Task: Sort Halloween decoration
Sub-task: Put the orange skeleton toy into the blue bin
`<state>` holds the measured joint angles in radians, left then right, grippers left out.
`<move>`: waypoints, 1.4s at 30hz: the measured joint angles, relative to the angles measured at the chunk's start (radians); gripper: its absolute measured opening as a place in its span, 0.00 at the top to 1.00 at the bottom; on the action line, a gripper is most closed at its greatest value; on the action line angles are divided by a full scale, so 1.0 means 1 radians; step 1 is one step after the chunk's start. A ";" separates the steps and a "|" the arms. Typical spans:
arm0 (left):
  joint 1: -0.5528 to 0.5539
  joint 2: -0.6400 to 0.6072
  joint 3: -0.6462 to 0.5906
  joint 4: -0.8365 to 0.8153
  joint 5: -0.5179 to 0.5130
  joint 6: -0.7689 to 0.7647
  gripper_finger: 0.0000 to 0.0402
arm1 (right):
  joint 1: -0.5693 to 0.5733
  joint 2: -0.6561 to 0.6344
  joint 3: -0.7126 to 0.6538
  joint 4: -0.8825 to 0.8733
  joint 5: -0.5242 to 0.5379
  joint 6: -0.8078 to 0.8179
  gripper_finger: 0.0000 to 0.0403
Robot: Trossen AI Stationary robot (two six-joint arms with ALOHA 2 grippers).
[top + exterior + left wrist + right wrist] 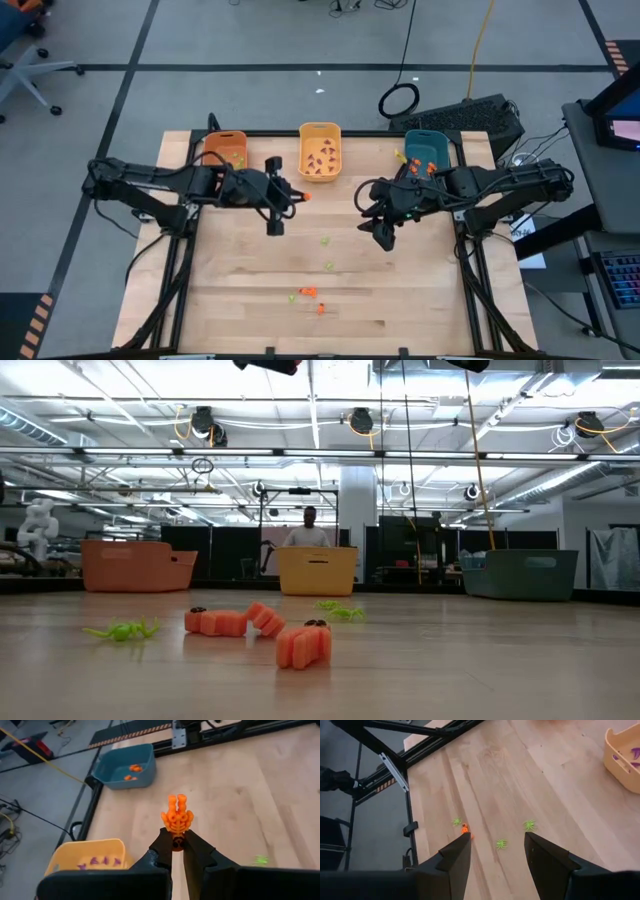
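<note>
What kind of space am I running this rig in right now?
Likely a large robotics lab or workshop hall: open ceiling with pipes and hanging cable reels, a person standing behind the wooden table, and a rolling office chair on taped floor.

Orange trinkets (262, 630) and green spiders (123, 630) on wooden table (480, 660); orange bin (137, 566), yellow bin (317, 570), teal bin (520, 574) behind.

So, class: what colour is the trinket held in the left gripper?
Orange; the trinket in the left gripper shows best in the left wrist view.
</note>
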<state>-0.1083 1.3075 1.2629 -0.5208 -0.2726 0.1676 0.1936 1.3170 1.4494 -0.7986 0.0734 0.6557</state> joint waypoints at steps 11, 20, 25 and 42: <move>0.024 0.000 0.000 0.020 -0.019 -0.084 0.96 | -0.011 0.000 0.000 0.000 0.002 -0.030 0.58; 0.023 0.000 0.000 0.016 -0.021 -0.348 0.96 | -0.016 0.000 0.000 -0.017 0.008 -0.070 0.58; 0.023 0.000 0.000 -0.001 -0.016 -0.583 0.96 | -0.034 0.000 0.000 -0.017 0.009 -0.073 0.58; 0.049 0.000 0.000 0.003 0.312 -0.974 0.96 | -0.064 0.006 0.000 0.270 0.006 -0.451 0.58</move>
<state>-0.0591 1.3075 1.2633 -0.5176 0.0397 -0.8064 0.1295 1.3228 1.4494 -0.5291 0.0795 0.2050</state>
